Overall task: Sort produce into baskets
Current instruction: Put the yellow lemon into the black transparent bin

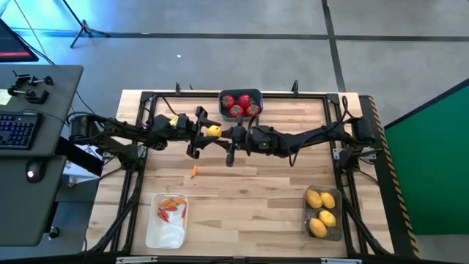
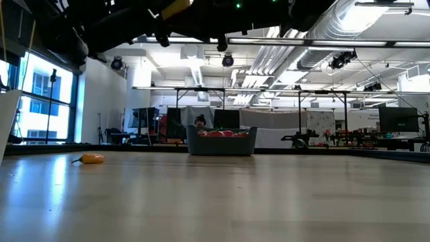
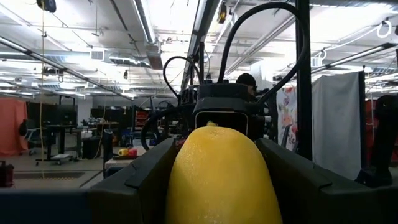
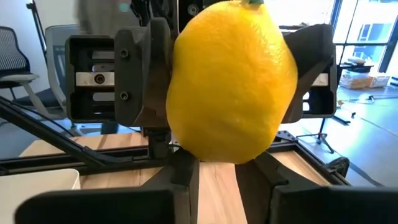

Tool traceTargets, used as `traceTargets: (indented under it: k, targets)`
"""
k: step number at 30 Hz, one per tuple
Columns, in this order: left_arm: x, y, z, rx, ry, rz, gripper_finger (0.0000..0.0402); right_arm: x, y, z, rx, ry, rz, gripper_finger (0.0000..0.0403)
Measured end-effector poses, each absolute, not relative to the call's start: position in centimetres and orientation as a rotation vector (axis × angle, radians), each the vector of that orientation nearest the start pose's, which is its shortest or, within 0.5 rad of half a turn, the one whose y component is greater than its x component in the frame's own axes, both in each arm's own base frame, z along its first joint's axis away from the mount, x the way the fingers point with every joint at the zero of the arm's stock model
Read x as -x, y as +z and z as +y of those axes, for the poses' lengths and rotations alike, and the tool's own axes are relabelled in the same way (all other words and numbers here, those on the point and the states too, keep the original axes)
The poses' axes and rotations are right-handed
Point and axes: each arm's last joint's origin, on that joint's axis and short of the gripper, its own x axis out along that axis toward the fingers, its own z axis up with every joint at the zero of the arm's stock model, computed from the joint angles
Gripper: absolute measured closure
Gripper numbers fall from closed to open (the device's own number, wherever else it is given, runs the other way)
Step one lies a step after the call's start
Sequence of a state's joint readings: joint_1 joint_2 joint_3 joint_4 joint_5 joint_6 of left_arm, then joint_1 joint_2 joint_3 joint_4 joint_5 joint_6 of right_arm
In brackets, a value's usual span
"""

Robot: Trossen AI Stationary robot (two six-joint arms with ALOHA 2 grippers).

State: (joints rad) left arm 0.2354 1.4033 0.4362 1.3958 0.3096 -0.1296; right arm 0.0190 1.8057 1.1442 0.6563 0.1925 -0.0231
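Above the counter's (image 1: 242, 191) middle, the left gripper (image 1: 206, 133) is clamping its fingers (image 3: 146, 180) on a yellow lemon (image 1: 213, 131), while the right gripper's (image 1: 231, 139) fingers are nearly closed, facing it.

A yellow lemon (image 3: 222, 177) sits clamped between the left gripper (image 3: 217, 186) fingers — the other arm's wrist just behind.

1. We found the table (image 1: 242, 192) with the two arms meeting over its middle, the left gripper (image 1: 202, 132) and right gripper (image 1: 233, 136) facing each other.
2. A lemon (image 1: 212, 131) sat between them, above the tabletop.
3. One basket (image 1: 241, 96) stood at the far edge, centred, holding round fruits (image 1: 239, 103).
4. A second basket (image 1: 167, 233) lay near-left, holding thin pieces (image 1: 171, 208).
5. A third basket (image 1: 335, 220) lay near-right, holding more lemons (image 1: 320, 210).
6. A loose piece (image 1: 194, 171) lay on the table left of centre.
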Motion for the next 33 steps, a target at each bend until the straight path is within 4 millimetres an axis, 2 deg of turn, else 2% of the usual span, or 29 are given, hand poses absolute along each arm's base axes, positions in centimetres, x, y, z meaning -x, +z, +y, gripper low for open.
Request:
traceTargets:
  k: [7,12,17,25,28,33]
  targets:
    - [-24.6,23.6,5.3,-0.016,-0.089,-0.406,0.0184,-40.8,25.4,0.2,0.003,-0.176,0.035,0.0339]
    - [-24.6,23.5,5.3,-0.017,-0.089,-0.403,0.0207,-40.8,25.4,0.2,-0.017,-0.177,0.037,0.0333]
    - [-24.6,23.5,5.3,-0.016,-0.084,-0.402,0.0244,-40.8,25.3,0.4,-0.039,-0.176,0.046,0.0281]
    - [-23.9,23.4,5.2,0.003,-0.078,-0.455,0.0244,-40.7,25.5,1.5,-0.017,-0.218,0.024,0.0167]
    - [-23.4,23.4,5.1,0.029,-0.066,-0.484,0.0244,-40.7,26.0,1.8,-0.011,-0.236,-0.026,0.0152]
    - [-23.5,23.5,4.6,0.046,-0.071,-0.494,0.0244,-40.7,26.3,1.8,-0.013,-0.238,-0.057,0.0150]
